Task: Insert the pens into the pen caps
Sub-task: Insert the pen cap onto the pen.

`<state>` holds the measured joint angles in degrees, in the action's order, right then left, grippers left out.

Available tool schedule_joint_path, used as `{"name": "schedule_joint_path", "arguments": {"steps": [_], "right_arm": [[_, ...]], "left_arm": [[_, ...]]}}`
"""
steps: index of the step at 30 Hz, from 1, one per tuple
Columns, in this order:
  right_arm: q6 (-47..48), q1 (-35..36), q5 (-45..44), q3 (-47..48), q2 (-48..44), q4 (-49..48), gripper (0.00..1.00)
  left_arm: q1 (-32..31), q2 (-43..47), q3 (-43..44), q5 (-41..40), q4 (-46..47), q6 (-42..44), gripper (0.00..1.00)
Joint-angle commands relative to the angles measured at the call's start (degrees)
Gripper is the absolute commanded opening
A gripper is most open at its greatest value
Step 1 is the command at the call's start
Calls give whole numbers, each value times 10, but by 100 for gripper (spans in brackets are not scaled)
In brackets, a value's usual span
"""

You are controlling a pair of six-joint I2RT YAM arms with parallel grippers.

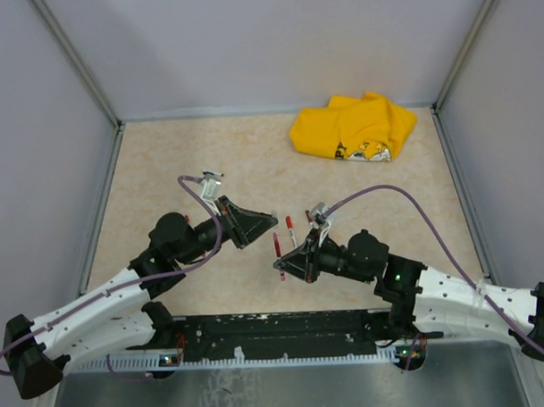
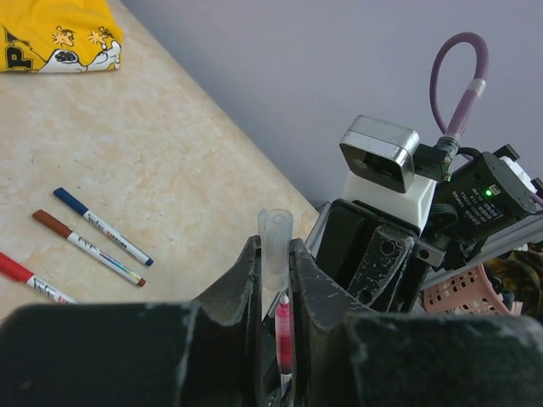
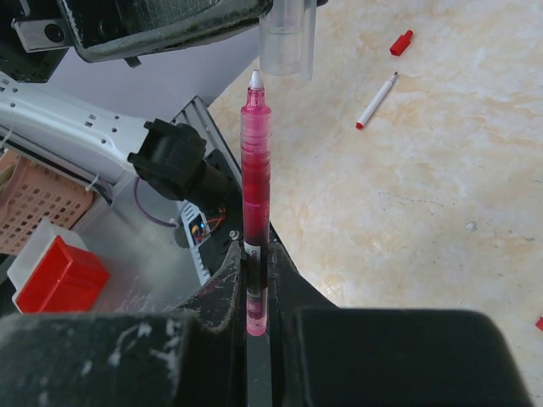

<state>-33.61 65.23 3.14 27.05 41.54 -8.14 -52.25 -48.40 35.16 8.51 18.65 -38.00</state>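
Observation:
My right gripper (image 3: 254, 254) is shut on the lower barrel of a pink-red pen (image 3: 255, 178) and holds it upright. The pen's white tip is just below the open mouth of a clear translucent pen cap (image 3: 287, 38), apart from it. My left gripper (image 2: 273, 248) is shut on that cap (image 2: 275, 242), with the pen (image 2: 282, 335) showing between its fingers. In the top view the two grippers (image 1: 271, 223) (image 1: 281, 261) meet at mid-table. An uncapped white pen (image 3: 376, 100) and a loose red cap (image 3: 401, 42) lie on the table beyond.
Three capped pens, blue (image 2: 102, 226), brown (image 2: 87, 248) and red (image 2: 30, 278), lie side by side on the table. A yellow cloth (image 1: 352, 127) lies at the back right. A red box (image 3: 55, 275) and a pink basket (image 3: 34, 199) sit off the table's near edge.

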Motion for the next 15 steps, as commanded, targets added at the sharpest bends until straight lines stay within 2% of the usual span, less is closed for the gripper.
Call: {"name": "schedule_joint_path", "arguments": {"steps": [1,15], "right_arm": [[0,2,-12,18,-1,-30,0],[-3,2,-18,14,-10,-19,0]], "left_arm": [[2,-1,-4,17,34,-7,0],[1,6,-8,13,36,-8,0]]}}
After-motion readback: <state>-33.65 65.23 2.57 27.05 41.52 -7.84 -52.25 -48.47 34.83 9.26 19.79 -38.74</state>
